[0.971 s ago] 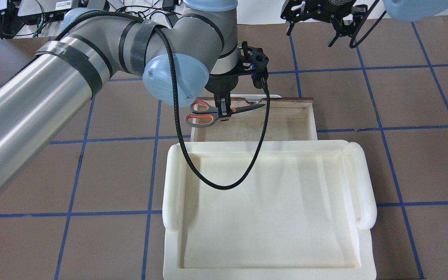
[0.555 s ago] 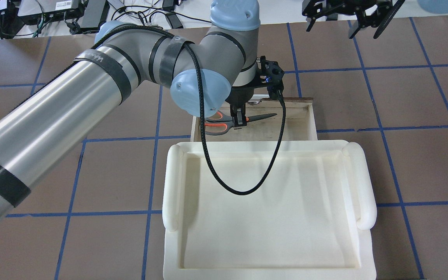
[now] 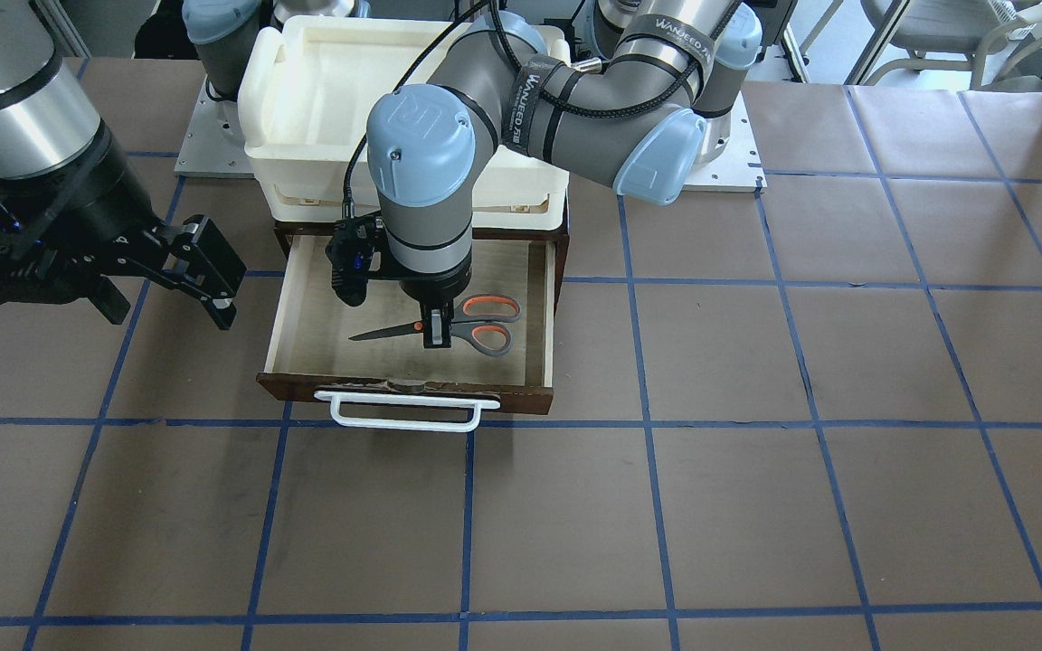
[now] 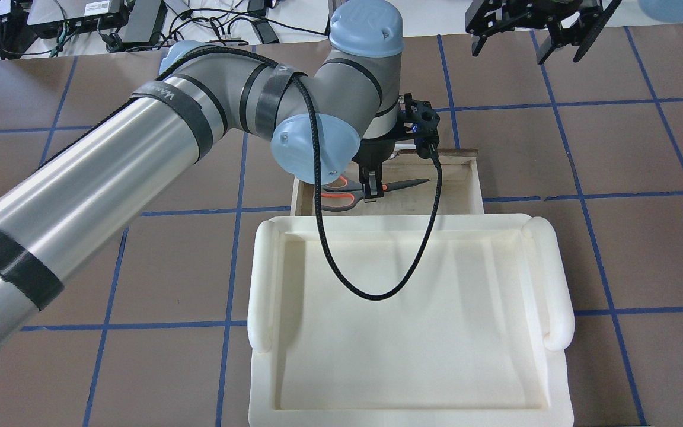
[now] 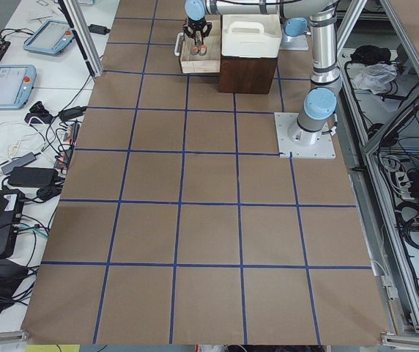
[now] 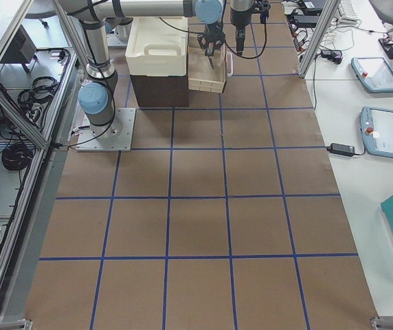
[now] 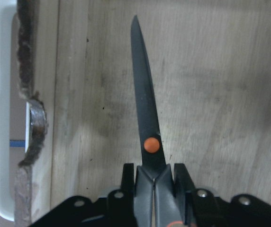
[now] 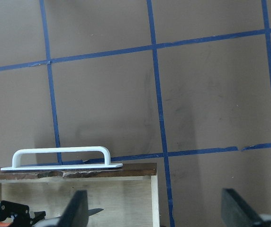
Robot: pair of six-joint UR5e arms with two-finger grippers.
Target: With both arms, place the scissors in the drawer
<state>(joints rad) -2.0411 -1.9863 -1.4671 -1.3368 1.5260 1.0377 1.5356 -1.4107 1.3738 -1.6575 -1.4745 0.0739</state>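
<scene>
- The drawer (image 3: 304, 312) stands pulled open on the table (image 3: 756, 452), its pale wood floor showing and its white bar handle (image 3: 403, 412) on the front board.
- The scissors (image 3: 471, 331) are inside the drawer, roughly midway between its two side walls and nearer the front board than the back.
- They lie level with blades closed. The tip points along the front board and the orange-lined loops face the opposite side wall.
- The left hand (image 3: 435, 341) reaches straight down into the drawer and pinches the scissors just behind the orange pivot dot, one finger on each side of the shanks.
- From where I stand I cannot tell whether the blades rest on the drawer floor or hang just above it.
- The right hand (image 3: 164, 303) is outside the drawer, beyond the side wall the blade tip points toward. Its fingers are spread wide with nothing between them.
- The wrist view of that hand looks down on the drawer's front corner and the white handle.
- A cream-white tray (image 3: 259, 90) sits on top of the dark cabinet behind the drawer.
- A black cable (image 4: 371, 293) loops from the left wrist, hanging over the tray.
</scene>
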